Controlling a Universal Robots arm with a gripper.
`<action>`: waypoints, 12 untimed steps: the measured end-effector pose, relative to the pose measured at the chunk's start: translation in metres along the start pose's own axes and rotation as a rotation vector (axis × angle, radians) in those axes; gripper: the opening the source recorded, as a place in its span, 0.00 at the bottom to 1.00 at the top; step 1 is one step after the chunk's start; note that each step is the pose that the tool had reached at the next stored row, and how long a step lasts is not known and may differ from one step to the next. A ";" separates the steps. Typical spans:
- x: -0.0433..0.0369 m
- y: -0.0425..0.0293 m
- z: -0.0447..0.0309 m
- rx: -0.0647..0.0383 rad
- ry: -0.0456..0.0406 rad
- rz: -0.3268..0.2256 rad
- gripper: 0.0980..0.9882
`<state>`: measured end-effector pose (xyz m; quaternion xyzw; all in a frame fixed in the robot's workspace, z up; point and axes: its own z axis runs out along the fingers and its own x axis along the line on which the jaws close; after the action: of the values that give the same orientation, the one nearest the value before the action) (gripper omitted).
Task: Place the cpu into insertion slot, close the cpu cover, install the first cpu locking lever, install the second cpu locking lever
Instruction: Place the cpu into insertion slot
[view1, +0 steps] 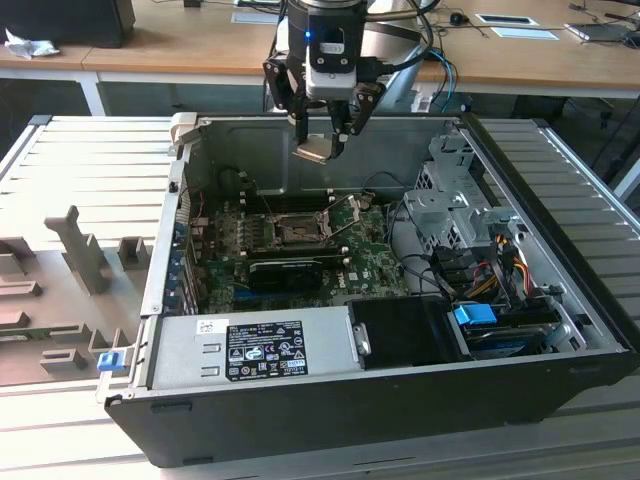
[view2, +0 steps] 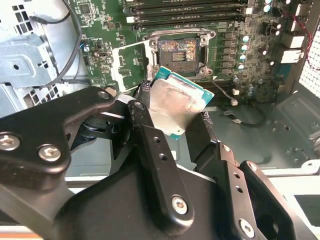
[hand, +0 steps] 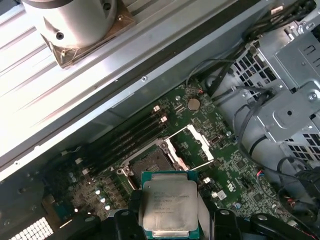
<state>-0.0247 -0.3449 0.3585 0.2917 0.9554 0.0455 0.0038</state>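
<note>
My gripper (view1: 320, 138) hangs above the open computer case (view1: 180, 180), shut on the cpu (view1: 313, 152). The silver-topped chip with a green edge sits tilted between the black fingers (view2: 145, 125) in both wrist views, cpu (view2: 175, 102) and cpu (hand: 167, 202). Below it on the motherboard lies the insertion slot (view2: 178, 51), a dark square socket with a metal rim, uncovered. The cpu cover (view2: 131, 62) stands swung open beside the slot. The slot (hand: 150, 162) and the raised cover frame (hand: 192, 145) also appear under the chip in the first wrist view. On the exterior view the slot (view1: 298, 232) is below the gripper.
A long black card (view1: 285, 270) lies in front of the socket. The grey power supply (view1: 250, 350) fills the case front, a drive cage (view1: 455, 200) and cables (view1: 490, 270) the exterior view's right. Memory slots (view2: 190, 12) flank the socket. The robot arm's round metal base is bolted to the ribbed table.
</note>
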 end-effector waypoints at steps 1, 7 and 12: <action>0.0000 0.0000 0.0000 0.000 -0.0008 0.009 0.48; 0.0000 0.0000 0.0002 -0.001 -0.0040 0.045 0.48; 0.0000 0.0000 0.0002 -0.001 -0.0068 0.076 0.48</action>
<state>-0.0247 -0.3449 0.3583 0.3280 0.9436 0.0453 0.0055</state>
